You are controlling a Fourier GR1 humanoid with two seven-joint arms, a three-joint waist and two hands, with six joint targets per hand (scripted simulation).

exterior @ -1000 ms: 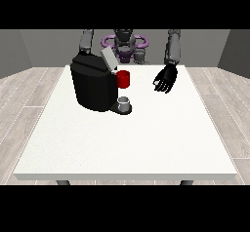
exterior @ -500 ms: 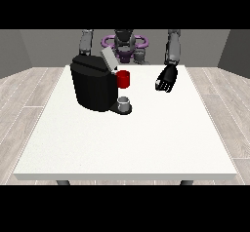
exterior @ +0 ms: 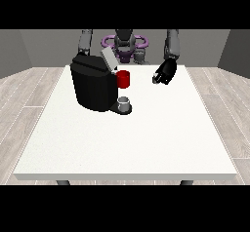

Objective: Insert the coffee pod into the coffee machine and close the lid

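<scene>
The robot hand (exterior: pixel 164 73) at the view's right hovers over the white worktop (exterior: pixel 146 133), fingers curled; whether it holds anything, I cannot tell. It should approach the boxy black coffee machine (exterior: pixel 93 87) from above its raised grey lid (exterior: pixel 108 59).

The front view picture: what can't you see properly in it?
- The hand at the view's left: hidden behind the black coffee machine.
- The hand at the view's right: too small to tell whether it holds anything.
- The grey thing at the machine's base: too small to say what it is.
- The table legs: cut off by the bottom band.
</scene>
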